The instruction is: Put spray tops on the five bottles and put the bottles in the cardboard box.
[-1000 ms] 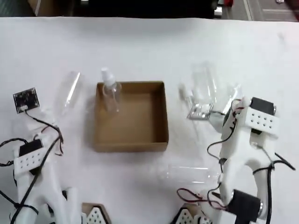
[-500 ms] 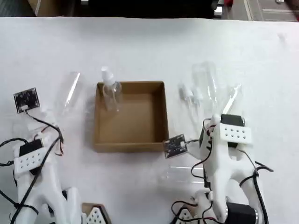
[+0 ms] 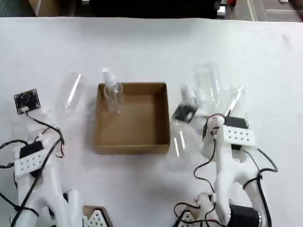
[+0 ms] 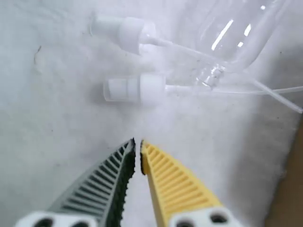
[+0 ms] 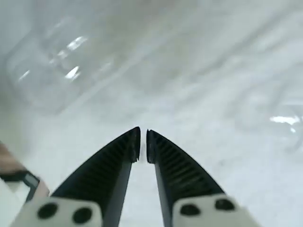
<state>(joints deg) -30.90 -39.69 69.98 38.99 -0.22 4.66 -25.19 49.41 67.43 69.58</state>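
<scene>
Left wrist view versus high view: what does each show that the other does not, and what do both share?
Left wrist view: two white spray tops lying past the shut left gripper. High view: a topped bottle at the far left corner of the cardboard box, and the right arm. Shared: a clear bottle lying on the white table.
</scene>
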